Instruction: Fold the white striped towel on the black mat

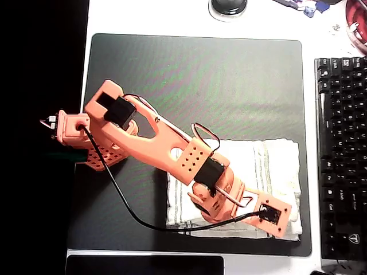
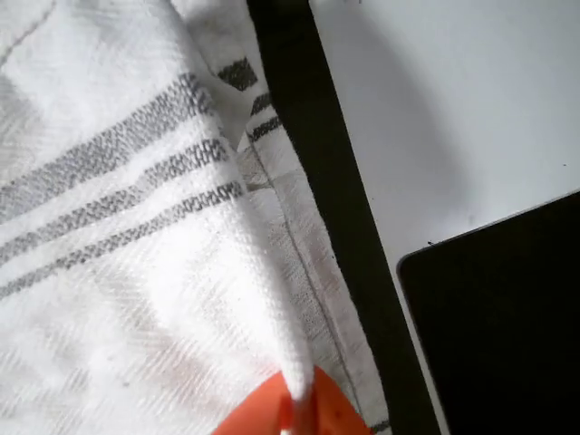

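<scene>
White desk (image 1: 189, 20), overhead view: black mat (image 1: 229, 86) carries the white striped towel (image 1: 275, 166), folded, at its lower right, under the orange arm. Wrist view: gripper (image 2: 294, 412) closed, pinching a towel fold; grey stripes, wrinkled.

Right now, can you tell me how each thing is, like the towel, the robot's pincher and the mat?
white striped towel: lying on the mat, layered, wrinkled, one layer pinched up.
gripper: shut on the towel's edge.
black mat: flat on the table, under the towel.
keyboard: beside the mat, untouched.
</scene>
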`<move>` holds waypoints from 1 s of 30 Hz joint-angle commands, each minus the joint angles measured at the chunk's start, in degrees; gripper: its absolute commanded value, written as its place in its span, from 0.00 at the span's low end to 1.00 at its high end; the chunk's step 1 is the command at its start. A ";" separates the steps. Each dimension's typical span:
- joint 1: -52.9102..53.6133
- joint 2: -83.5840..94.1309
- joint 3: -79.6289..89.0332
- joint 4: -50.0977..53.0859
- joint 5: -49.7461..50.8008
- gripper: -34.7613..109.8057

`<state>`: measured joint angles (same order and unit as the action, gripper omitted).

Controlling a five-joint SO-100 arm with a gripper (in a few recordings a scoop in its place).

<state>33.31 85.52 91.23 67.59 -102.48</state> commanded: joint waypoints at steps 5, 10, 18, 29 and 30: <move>4.57 -0.44 4.31 -4.83 -3.87 0.24; 6.06 -2.55 9.05 -11.95 -6.50 0.24; 5.63 0.26 14.85 -14.15 -7.73 0.29; 2.11 24.17 26.89 -8.88 -9.93 0.30; 1.14 26.46 27.86 -7.82 -9.84 0.30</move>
<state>35.68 103.80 117.16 57.30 -111.62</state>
